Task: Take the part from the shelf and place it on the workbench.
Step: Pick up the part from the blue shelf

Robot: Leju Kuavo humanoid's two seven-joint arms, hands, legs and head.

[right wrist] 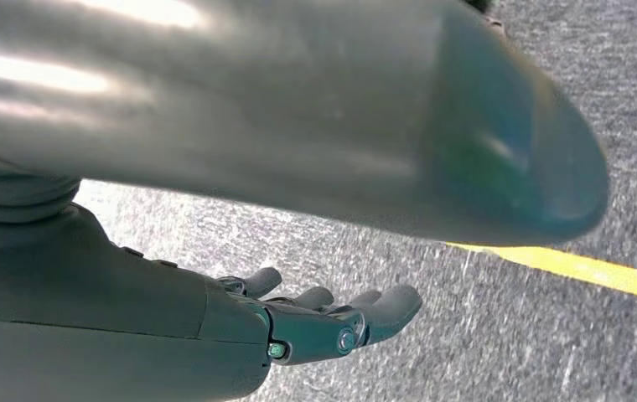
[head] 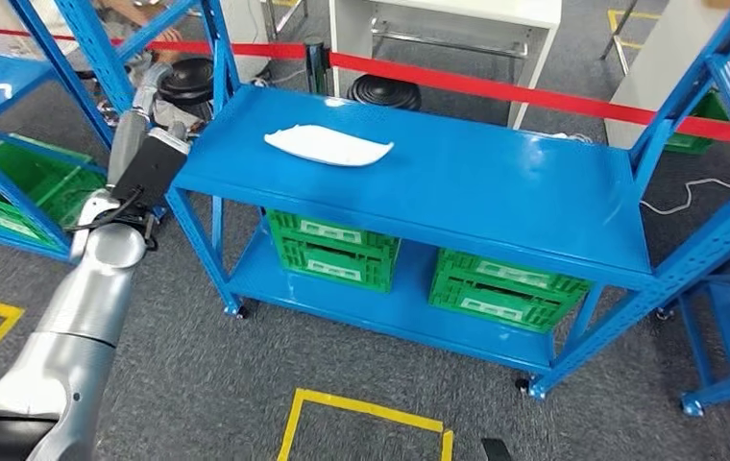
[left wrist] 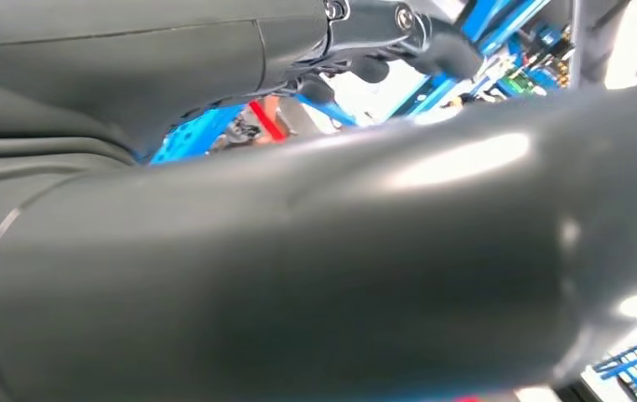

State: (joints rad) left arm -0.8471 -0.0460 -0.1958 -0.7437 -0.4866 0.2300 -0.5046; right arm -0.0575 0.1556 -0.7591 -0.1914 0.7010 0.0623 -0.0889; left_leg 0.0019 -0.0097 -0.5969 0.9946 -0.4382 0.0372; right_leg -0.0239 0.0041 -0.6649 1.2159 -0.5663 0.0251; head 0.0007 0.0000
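Your white part (head: 328,145) lies flat on the top board of the blue shelf (head: 496,192), toward its back left area, with nothing touching it. It bears no writing you could read. The green crates (head: 334,250) on the lower board carry pale labels on their sides, but the print is too small to make out.

Your left arm reaches up along the shelf's left end, and the left hand (head: 155,91) sits beyond the shelf's left corner post, off the board and apart from the part, which lies to its right. In the head view you cannot tell how its fingers lie; the left wrist view shows the thick grey thumb across most of the picture and dark fingertips (left wrist: 432,42) curved past it, with no object seen in them, so whether it is open or closed is unclear.

Your right hand (right wrist: 315,322) hangs over grey carpet (right wrist: 432,310) near a yellow floor line (right wrist: 583,270), fingers extended and slightly apart, holding nothing.
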